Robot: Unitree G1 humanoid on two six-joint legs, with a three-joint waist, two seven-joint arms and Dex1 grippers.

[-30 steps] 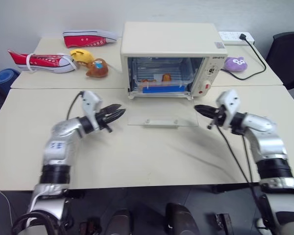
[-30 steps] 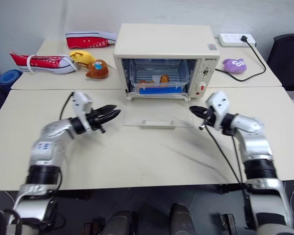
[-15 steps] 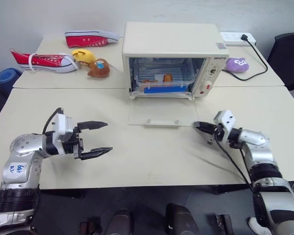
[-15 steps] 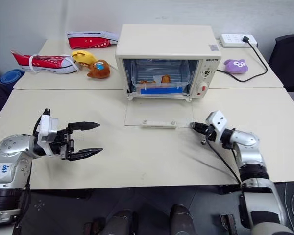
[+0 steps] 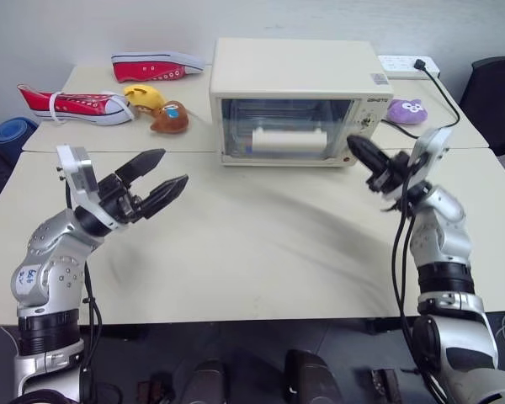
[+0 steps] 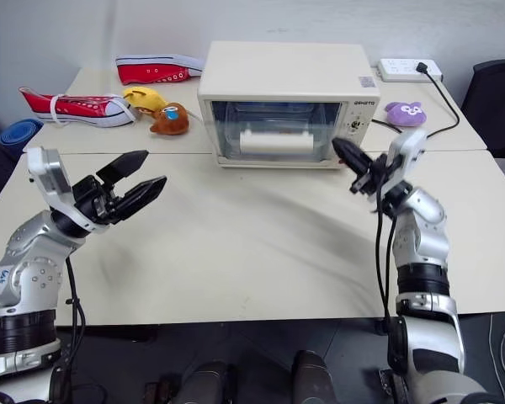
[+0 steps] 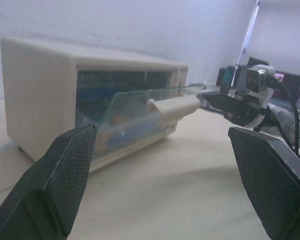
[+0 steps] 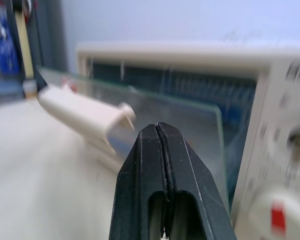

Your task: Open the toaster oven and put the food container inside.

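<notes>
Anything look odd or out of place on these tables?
Yes: two red sneakers and small plush toys lie on the far table beside the toaster oven, odd company for a kitchen appliance. Nothing looks spilled or broken.

Two red sneakers (image 5: pixel 71 103), plush toys (image 5: pixel 156 108), purple plush (image 5: pixel 406 110), pwr strip (image 5: pixel 406 63).

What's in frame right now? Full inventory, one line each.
oven: 1, cream, middle, mostly on the far table; glass door partly raised, not flat and not shut
container: 1, clear with blue strip, inside the oven behind the door
sneakers: 2, red and white, far left table
plush toys: 2, yellow and brown, beside the sneakers
purple plush: 1, right of the oven
power strip: 1, white, far right, black cable plugged in
chair: 1, black, right edge
left gripper: open, above the table
right gripper: shut, near the door's right edge
</notes>
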